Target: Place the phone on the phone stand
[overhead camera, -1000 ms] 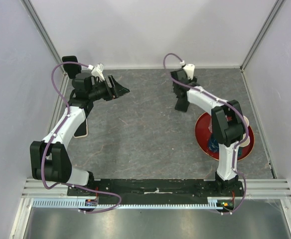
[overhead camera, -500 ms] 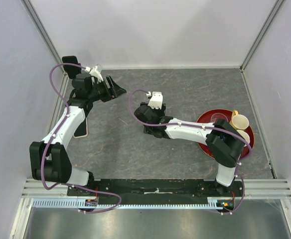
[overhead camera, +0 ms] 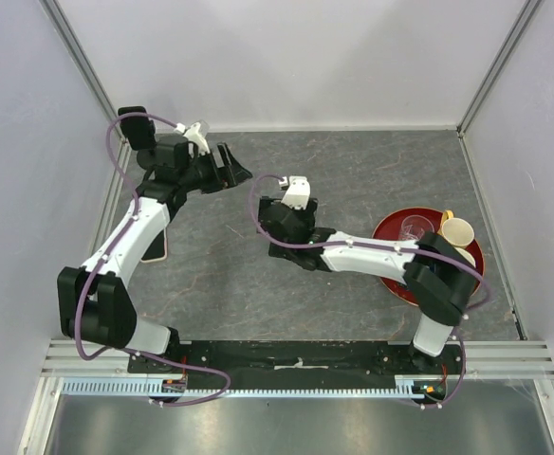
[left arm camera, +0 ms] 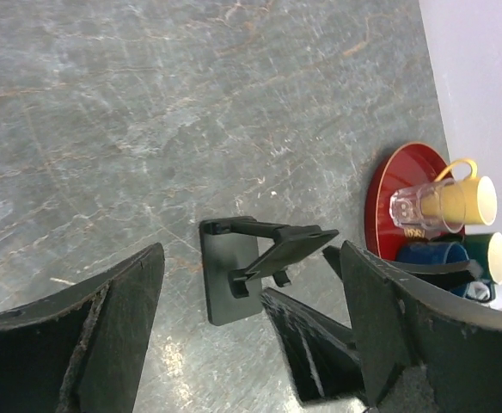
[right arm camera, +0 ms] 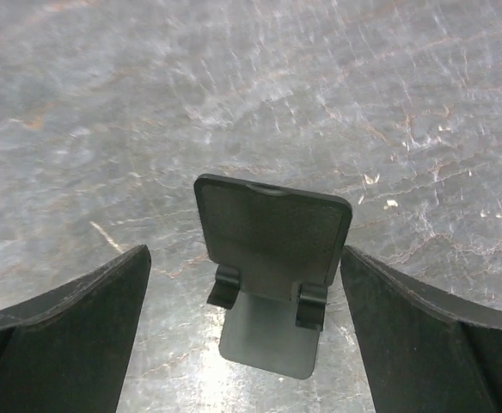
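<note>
The phone point(overhead camera: 155, 248) lies by the table's point(overhead camera: 353, 161) left edge, the phone stand point(right arm camera: 272, 232) mid-table.

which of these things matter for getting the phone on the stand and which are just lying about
For the job:
- phone, flat on the table beside the left arm
- phone stand, still bare

Just lying about:
- red plate
- glass
- yellow mug
- blue mug
- green mug
</note>
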Controlling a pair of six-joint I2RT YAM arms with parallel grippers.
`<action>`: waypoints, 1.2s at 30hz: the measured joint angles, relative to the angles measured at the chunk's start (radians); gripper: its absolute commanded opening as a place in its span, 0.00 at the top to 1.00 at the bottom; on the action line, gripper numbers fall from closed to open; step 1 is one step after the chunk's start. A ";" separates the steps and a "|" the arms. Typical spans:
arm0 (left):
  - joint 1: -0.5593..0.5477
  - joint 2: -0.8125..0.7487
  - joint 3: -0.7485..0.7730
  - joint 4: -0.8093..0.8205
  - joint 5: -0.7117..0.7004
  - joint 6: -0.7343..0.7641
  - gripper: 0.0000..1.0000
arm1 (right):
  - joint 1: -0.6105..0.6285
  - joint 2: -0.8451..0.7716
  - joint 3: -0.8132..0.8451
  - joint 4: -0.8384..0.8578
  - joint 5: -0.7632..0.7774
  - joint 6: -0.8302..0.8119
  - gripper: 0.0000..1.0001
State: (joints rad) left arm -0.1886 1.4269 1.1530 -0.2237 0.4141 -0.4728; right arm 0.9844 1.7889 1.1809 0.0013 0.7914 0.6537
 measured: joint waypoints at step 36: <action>-0.532 0.283 0.131 -0.186 -0.626 0.146 0.02 | -0.265 -0.870 -0.854 0.728 0.083 -0.275 0.02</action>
State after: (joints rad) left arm -0.7208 1.7103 1.2839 -0.4099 -0.2115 -0.3267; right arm 0.7193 0.9188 0.3271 0.7296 0.8742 0.3786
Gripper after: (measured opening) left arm 0.979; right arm 0.982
